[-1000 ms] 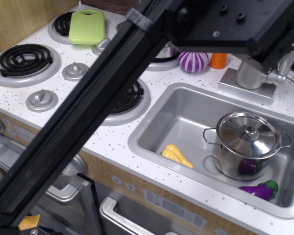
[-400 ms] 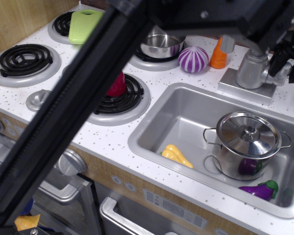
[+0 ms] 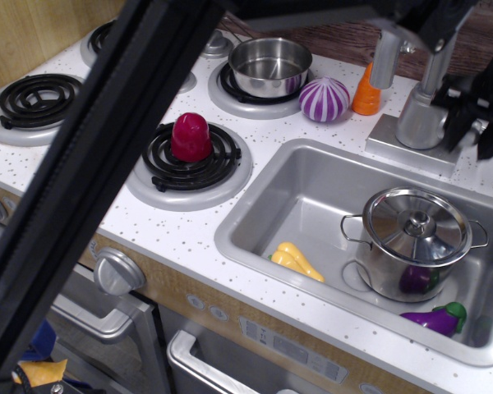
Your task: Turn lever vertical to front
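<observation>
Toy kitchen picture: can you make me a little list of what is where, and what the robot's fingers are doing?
sink: holds a lidded steel pot, yellow toy food and a purple eggplant
front burner: red cup upside down on it
back burner: open steel pan
counter behind sink: striped purple onion, orange carrot
faucet: stands at the sink's back edge
lever: mostly hidden by the gripper
gripper: black fingers on either side of the lever, contact unclear
</observation>
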